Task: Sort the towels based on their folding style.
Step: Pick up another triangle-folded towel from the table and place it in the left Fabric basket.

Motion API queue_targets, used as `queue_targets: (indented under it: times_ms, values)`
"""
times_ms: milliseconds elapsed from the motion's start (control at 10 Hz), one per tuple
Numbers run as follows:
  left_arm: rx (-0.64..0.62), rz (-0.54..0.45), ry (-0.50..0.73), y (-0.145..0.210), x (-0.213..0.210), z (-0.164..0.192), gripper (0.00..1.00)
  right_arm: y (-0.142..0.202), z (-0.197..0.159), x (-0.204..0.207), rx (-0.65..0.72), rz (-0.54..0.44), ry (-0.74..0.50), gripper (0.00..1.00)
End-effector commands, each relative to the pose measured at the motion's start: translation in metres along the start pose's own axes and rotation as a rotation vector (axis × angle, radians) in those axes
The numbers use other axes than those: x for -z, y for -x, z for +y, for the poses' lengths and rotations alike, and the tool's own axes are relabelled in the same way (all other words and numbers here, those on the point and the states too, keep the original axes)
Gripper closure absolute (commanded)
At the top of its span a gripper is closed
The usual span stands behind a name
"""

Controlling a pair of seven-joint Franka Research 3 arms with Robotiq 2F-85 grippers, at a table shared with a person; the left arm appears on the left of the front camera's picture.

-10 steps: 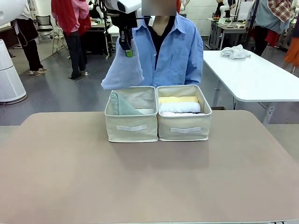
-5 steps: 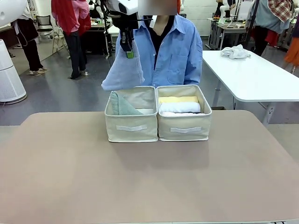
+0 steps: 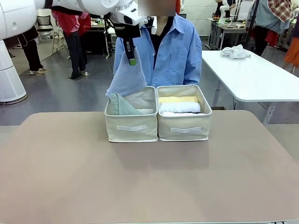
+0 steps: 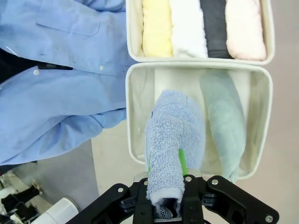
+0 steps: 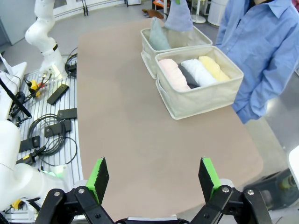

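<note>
Placement is the step in hand: the left gripper (image 3: 132,55) pinches the narrow tip of the lavender-blue towel (image 3: 126,77), its fingers pressed together on the cloth, and the cone hangs wide end down directly beneath it, over the far part of the left bin (image 3: 131,126). Below the gripper and just beside the hanging cone, the grey-green towel (image 4: 225,122) already lies in that bin; the neighbouring bin (image 4: 198,58) holds the yellow, white, dark grey and pale pink rolls. The next move seems to call for a straight descent into the free half of the bin — then a release. The right gripper (image 5: 154,179) hangs spread and empty, well apart from both bins, above bare table (image 5: 135,135).
</note>
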State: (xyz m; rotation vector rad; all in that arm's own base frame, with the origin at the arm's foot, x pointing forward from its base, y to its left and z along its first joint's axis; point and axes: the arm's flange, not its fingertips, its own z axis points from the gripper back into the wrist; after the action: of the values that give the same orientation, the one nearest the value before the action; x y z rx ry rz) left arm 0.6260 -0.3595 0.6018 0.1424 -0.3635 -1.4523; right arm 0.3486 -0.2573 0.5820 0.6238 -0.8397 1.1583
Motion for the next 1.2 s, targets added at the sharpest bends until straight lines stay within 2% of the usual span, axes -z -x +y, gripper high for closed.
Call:
queue_targets:
  times_ms: [0, 600, 1100]
  values:
    - [-0.056, -0.046, 0.043, -0.01, 0.014, 0.015, 0.83, -0.001, -0.001, -0.001, -0.015, -0.012, -0.007, 0.0]
    - [-0.041, -0.086, 0.134, -0.03, 0.042, 0.012, 0.83, -0.001, -0.001, -0.001, -0.015, -0.012, -0.007, 0.0]
    - [0.007, -0.009, 0.15, -0.038, 0.052, 0.007, 0.83, -0.001, -0.001, -0.001, -0.015, -0.012, -0.007, 0.0]
